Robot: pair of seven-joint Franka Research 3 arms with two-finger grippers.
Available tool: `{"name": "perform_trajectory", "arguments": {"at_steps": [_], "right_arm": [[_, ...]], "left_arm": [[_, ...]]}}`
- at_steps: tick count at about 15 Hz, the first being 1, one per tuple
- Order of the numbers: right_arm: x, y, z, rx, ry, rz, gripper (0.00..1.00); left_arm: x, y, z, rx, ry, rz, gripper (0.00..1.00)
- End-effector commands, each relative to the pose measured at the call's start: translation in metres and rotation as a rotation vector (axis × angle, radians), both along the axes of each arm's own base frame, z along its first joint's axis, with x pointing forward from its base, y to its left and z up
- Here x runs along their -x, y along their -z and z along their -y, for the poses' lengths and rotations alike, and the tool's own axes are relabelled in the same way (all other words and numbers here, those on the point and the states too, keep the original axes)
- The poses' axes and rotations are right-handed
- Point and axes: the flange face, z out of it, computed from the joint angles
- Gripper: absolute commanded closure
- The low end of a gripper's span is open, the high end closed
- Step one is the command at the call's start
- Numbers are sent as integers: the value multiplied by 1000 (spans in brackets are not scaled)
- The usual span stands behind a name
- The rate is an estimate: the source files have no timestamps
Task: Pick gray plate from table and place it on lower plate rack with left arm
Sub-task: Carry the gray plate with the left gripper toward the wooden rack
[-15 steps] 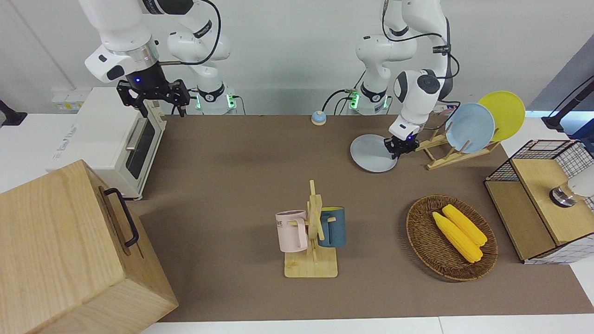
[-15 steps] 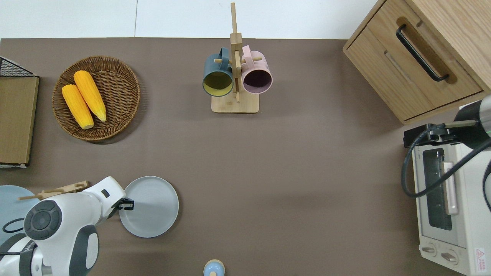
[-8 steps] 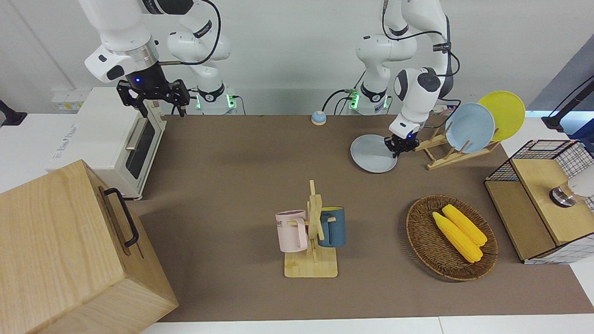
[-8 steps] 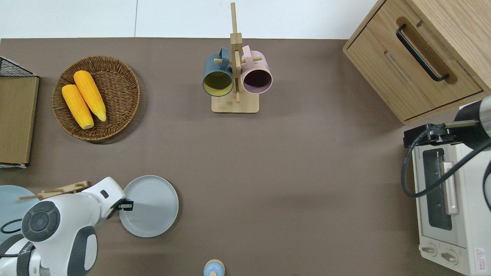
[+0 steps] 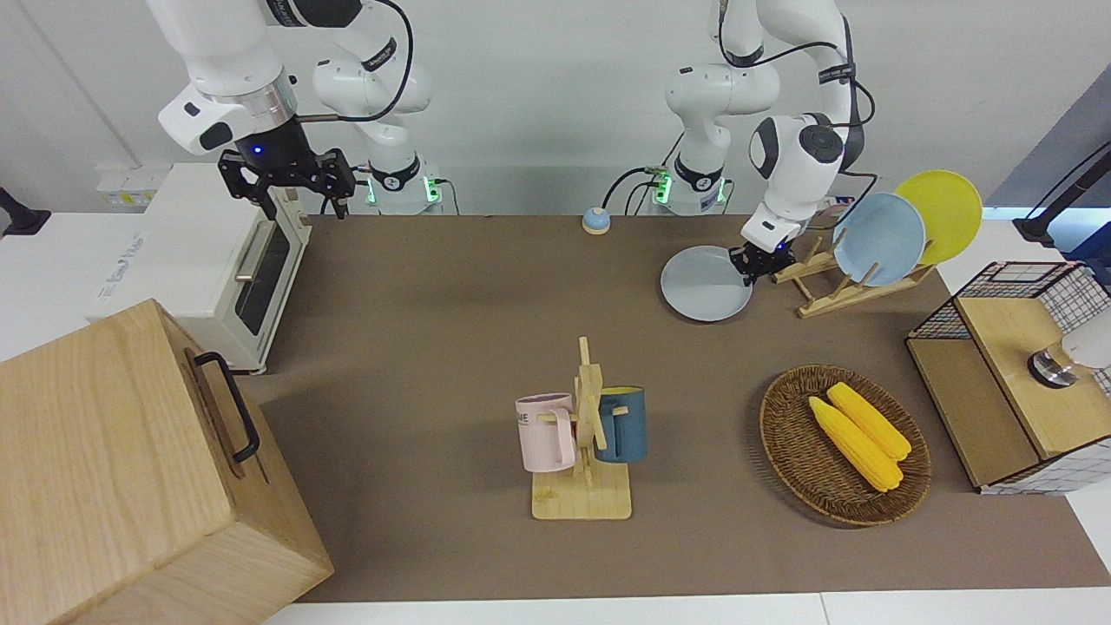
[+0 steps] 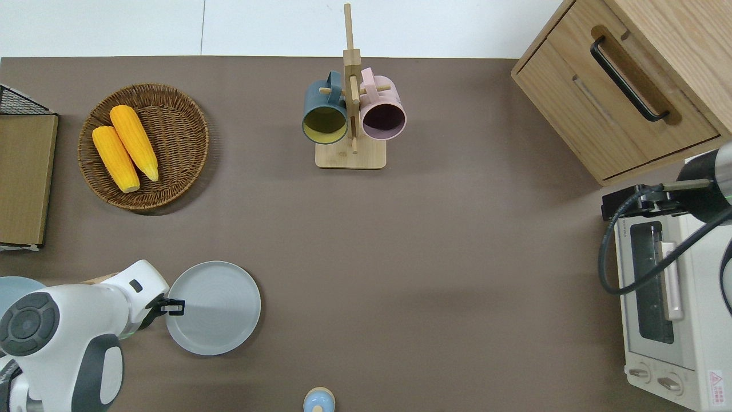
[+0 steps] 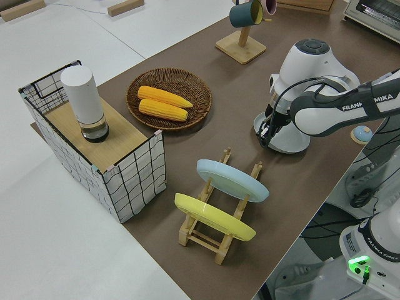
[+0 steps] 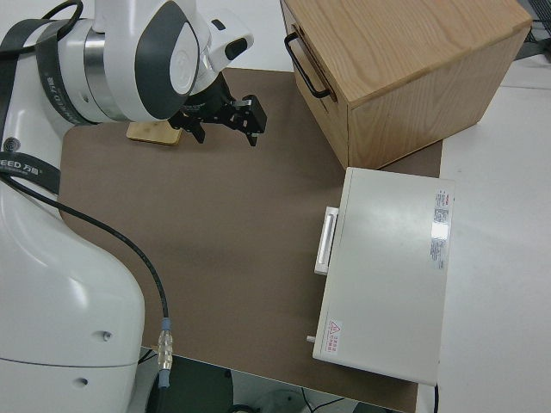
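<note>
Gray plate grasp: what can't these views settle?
- Whether the gray plate has cleared the table: no view shows its underside.
- The lower plate rack: the overhead view shows almost none of it, arm covering it.

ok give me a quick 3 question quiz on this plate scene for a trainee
1. True or false: the gray plate is already in the lower plate rack.
2. Which gripper is at the gray plate's rim? A) left gripper B) right gripper
3. Fill in: the wicker basket holds two ears of ____.

Key
1. False; it is beside the rack.
2. A; the right arm is parked.
3. Corn.
</note>
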Motion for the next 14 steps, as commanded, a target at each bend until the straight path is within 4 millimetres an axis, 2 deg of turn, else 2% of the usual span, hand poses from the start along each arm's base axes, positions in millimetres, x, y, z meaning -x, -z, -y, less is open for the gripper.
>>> {"name": "perform_trajectory", "arguments": {"at_steps": [1,4,9,14], "right_arm": [[0,-3,-1,-3,3,5,17],[0,-3,-1,-3,3,5,17],[0,-3,-1,-3,3,5,17],[0,-3,-1,-3,3,5,17]], "left_arm": [[-2,-23,-3,-7,-11,-31,1000],[-4,-47,-3,-7,-12,-42,1000],[-2,-72,-6,-4,-25,-57,1000],[-6,-123,-14,5,-43,-79,1000]]}}
